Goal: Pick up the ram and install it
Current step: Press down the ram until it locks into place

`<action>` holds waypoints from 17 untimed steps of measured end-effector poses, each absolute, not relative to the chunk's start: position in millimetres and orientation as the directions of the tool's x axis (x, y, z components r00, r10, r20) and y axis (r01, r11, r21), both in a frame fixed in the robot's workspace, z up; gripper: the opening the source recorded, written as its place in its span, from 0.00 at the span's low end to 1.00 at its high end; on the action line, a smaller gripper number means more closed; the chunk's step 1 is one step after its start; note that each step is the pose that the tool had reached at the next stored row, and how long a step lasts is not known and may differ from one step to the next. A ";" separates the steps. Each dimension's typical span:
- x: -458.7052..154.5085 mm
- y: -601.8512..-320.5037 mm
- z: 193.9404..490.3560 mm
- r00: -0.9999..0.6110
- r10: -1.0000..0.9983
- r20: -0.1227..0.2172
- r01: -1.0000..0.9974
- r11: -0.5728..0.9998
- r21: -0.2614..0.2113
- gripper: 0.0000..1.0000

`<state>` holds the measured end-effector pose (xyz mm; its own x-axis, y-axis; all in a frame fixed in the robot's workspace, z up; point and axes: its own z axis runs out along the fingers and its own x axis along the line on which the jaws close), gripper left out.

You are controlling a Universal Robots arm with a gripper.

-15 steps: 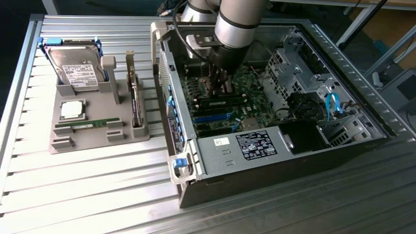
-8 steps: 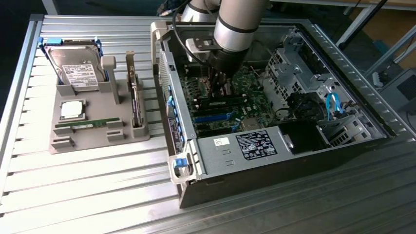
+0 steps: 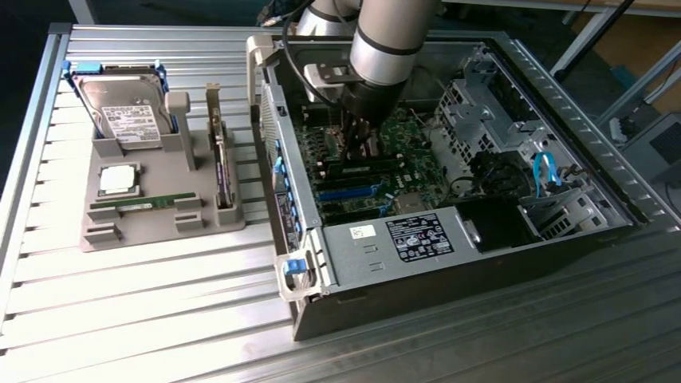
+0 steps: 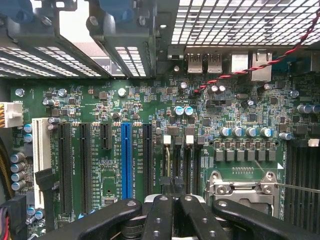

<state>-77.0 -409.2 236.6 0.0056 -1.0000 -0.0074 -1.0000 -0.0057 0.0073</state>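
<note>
A green ram (image 3: 143, 203) stick with a white label stands on its long edge in the grey holder (image 3: 159, 231) at the exterior view's left. My gripper (image 3: 358, 155) is far from it, reaching down into the open computer case (image 3: 303, 263) and standing low over the motherboard. In the wrist view the black fingers (image 4: 161, 212) come together, so the gripper (image 4: 174, 196) is shut, right above the black memory slots (image 4: 184, 160). A small dark piece shows at the tips; no board is held there.
The holder also carries a silver hard drive (image 3: 127, 112), a square processor (image 3: 120, 179) and a long card standing on edge (image 3: 222, 167). Inside the case are the power supply (image 3: 426, 239), drive cages (image 3: 479, 120), a blue slot (image 4: 126, 160) and the processor socket (image 4: 242, 182).
</note>
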 end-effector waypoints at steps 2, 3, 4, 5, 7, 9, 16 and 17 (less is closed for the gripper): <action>-77.0 -409.8 235.8 0.006 -1.000 -0.008 -1.000 -0.006 0.007 0.10; -77.0 -410.2 235.5 0.006 -1.000 -0.007 -1.000 -0.006 0.007 0.10; -77.0 -410.4 235.3 0.006 -1.000 -0.008 -1.000 -0.006 0.007 0.10; -77.0 -410.5 235.3 0.006 -1.000 -0.007 -1.000 -0.006 0.007 0.10; -77.0 -410.6 235.2 0.006 -1.000 -0.007 -1.000 -0.006 0.007 0.10; -77.0 -410.6 235.3 0.006 -1.000 -0.007 -1.000 -0.006 0.007 0.10; -77.0 -410.6 233.2 0.006 -1.000 -0.007 -1.000 -0.006 0.007 0.10; -77.0 -410.6 233.2 0.006 -1.000 -0.007 -1.000 -0.006 0.007 0.10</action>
<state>-77.0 -410.6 233.2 0.0056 -1.0000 -0.0075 -1.0000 -0.0057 0.0072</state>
